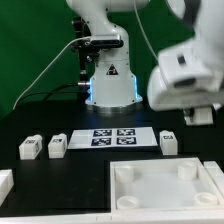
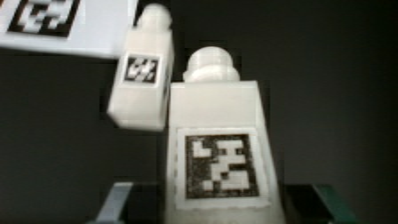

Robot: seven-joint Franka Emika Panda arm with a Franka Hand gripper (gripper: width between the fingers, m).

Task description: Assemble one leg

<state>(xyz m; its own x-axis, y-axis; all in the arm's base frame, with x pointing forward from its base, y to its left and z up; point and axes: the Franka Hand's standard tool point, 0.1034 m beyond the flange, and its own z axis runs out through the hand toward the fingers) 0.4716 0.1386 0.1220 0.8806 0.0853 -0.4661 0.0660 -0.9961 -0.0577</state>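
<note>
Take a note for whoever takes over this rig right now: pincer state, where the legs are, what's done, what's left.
Pincer: closed, fingers either side of a small white stubby leg block with a square marker, holding it.
A second white leg lies just beyond it.
Exterior view: far-left leg, neighbour leg and right-hand leg lie loose.
Large white square tray-like piece: visible corner sockets empty.
Done: no leg fitted. Left: seat the held leg in a socket.

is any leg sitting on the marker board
No, in the exterior view the marker board holds only its tags; the loose legs sit on the table beside it.
</note>
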